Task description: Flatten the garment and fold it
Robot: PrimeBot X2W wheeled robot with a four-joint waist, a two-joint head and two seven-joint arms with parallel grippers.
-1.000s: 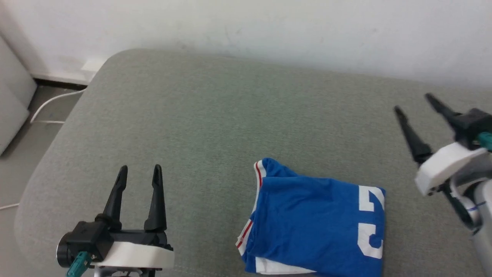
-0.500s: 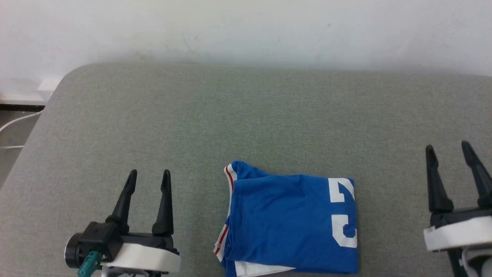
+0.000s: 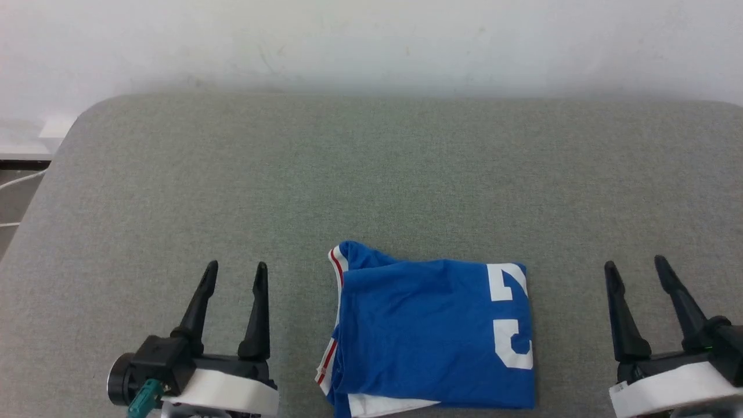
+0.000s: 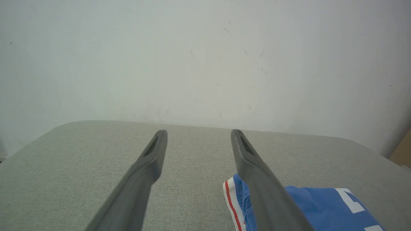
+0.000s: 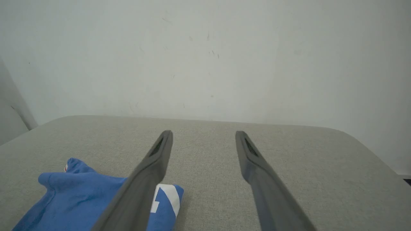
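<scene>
A blue shirt [image 3: 429, 337] lies folded into a rough rectangle, flat on a grey-green padded surface [image 3: 371, 174]. Part of a large white numeral shows along the shirt's right edge. White and red striped trim runs down its left edge, and a sliver of white cloth peeks out at its near left corner. Its far left corner is rumpled and stands up a little.

To the left of the shirt, apart from it, is the left gripper [image 3: 237, 266], black fingers pointing away toward the wall. Its jaws stand apart with nothing between them. To the right of the shirt, also apart from it, is the right gripper [image 3: 634, 262], pointing the same way, jaws likewise apart and empty. The shirt sits between the two, touched by neither.

From the left wrist, the left gripper [image 4: 199, 131] frames bare surface [image 4: 80, 154], with the shirt [image 4: 321, 205] low and to the right. From the right wrist, the right gripper [image 5: 204, 132] frames bare surface [image 5: 305, 154], with the shirt [image 5: 74, 195] low and to the left.

Beyond the shirt the surface runs back to a plain white wall [image 3: 371, 40].
</scene>
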